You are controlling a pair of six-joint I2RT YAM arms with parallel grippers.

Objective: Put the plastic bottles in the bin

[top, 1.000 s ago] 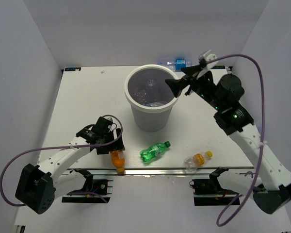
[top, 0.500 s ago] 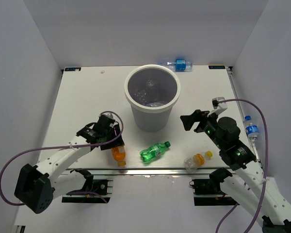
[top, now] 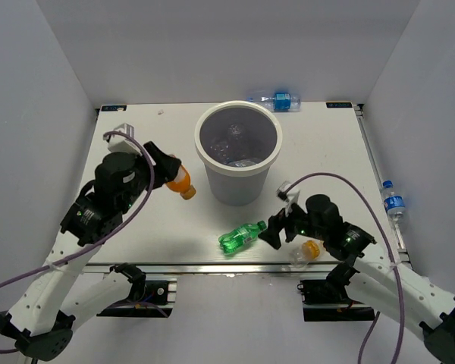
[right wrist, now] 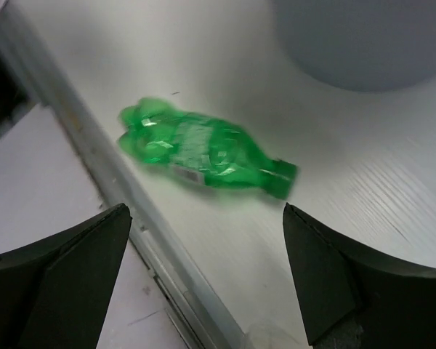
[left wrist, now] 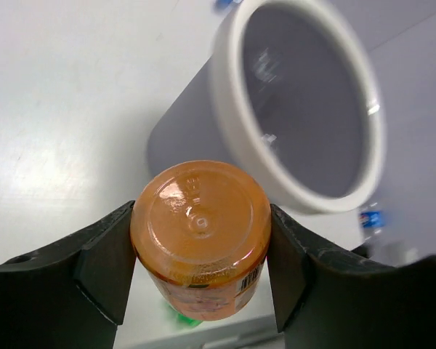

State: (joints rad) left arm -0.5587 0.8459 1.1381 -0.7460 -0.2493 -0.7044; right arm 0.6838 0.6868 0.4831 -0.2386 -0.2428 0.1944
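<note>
My left gripper (top: 172, 174) is shut on the orange bottle (top: 181, 183), held in the air left of the bin (top: 210, 165). In the left wrist view the bottle's base (left wrist: 200, 218) fills the gap between both fingers, with the bin's white rim (left wrist: 225, 109) just beyond. A green bottle (top: 241, 236) lies on its side near the table's front edge. My right gripper (top: 272, 231) hangs open just right of it; in the right wrist view the green bottle (right wrist: 203, 149) lies ahead of the spread fingers. Clear bottles lie inside the bin.
A clear bottle with an orange cap (top: 309, 249) lies at the front, partly under my right arm. A blue-labelled bottle (top: 277, 98) rests at the back edge behind the bin. Another blue-labelled bottle (top: 393, 203) lies beyond the table's right edge.
My left gripper closed on the orange bottle and lifted it from the front edge up toward the bin. My right arm swung from over the bin down to the green bottle.
</note>
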